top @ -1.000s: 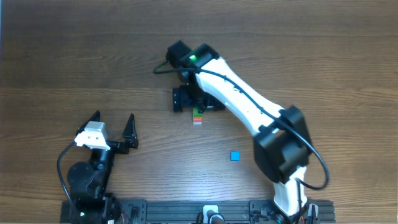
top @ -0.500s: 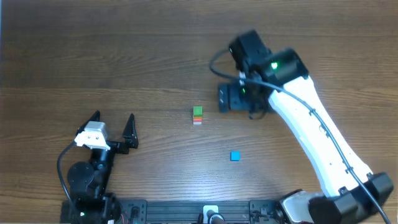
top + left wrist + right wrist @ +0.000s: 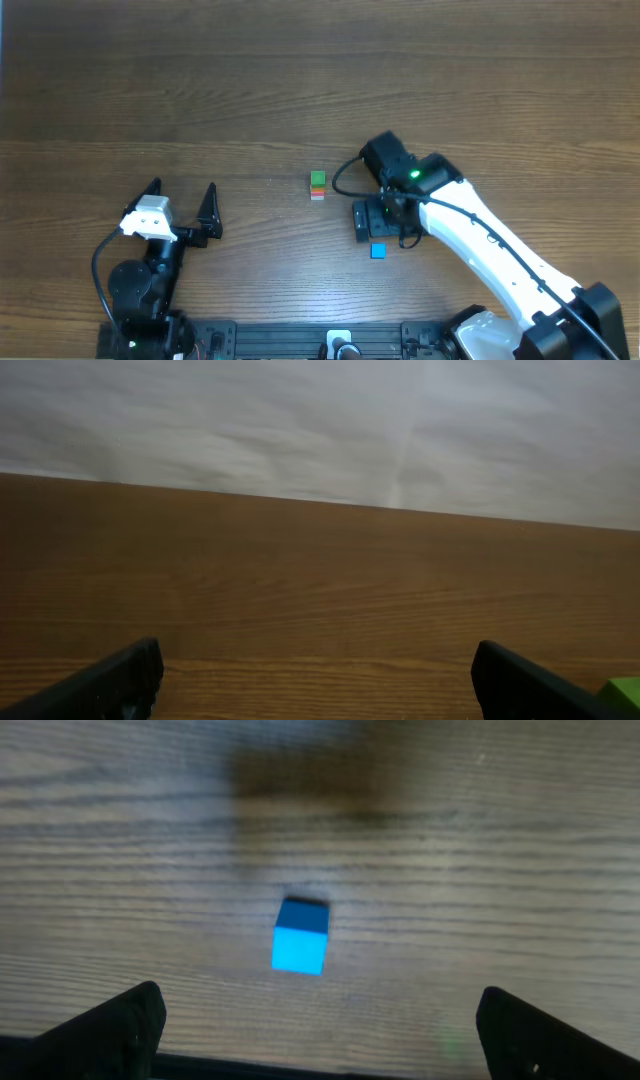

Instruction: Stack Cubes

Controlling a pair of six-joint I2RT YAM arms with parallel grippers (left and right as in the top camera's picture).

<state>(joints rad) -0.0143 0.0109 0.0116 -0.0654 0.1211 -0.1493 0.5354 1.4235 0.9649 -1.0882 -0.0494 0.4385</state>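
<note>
Right gripper (image 3: 376, 224): hanging right over the small blue plastic cube (image 3: 300, 942), fingers spread wide, gripping nothing
Blue cube: sitting alone on the brown wooden table (image 3: 200, 90), off to the side of the stack
Stack: small green cube (image 3: 318, 178) sitting on an orange cube (image 3: 318, 189), near the table's middle
Left gripper (image 3: 182, 190): hanging out by its base, jaws gaping, holding nothing

Blue cube (image 3: 300, 948) on wooden table (image 3: 520, 840), seemingly just ahead of the spread claw (image 3: 318, 1012)
</note>
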